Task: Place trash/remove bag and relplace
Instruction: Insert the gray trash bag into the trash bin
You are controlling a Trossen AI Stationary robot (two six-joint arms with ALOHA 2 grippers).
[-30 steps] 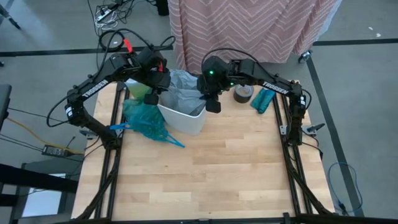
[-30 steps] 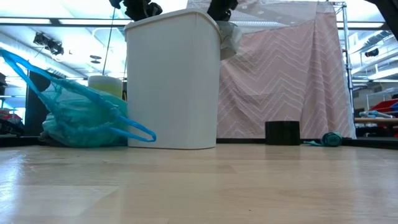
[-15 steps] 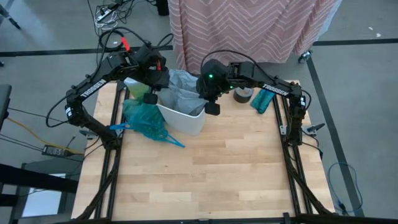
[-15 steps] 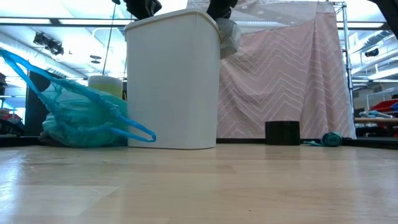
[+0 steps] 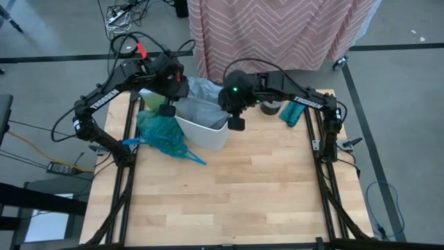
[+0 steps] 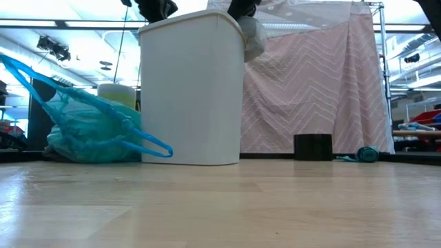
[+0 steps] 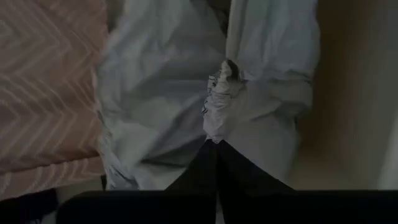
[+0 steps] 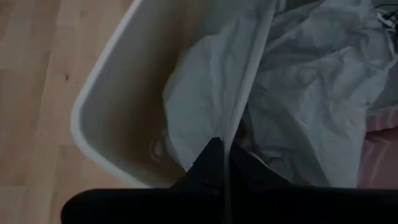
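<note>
The pale grey bag (image 5: 201, 97) sits bunched in and over the mouth of the white bin (image 5: 205, 132), which stands at the far left-centre of the table (image 5: 263, 187). It is thin, soft film, very light and slippery, so it will likely stretch or slide rather than lift as one piece; the best hold is on its gathered edge, near the rim, one pinch on each side. That is how it is held now: the left gripper (image 7: 216, 144) is pinched tight on a twisted fold of grey film at the bin's far-left side, and the right gripper (image 8: 222, 144) is pinched tight on a taut fold over the bin's right rim. The teal bag (image 5: 161, 133), tied and full, lies on the table touching the bin's left side, handles trailing. Beyond the right arm lie a dark tape roll (image 5: 270, 105) and a teal bundle (image 5: 293, 112).
</note>
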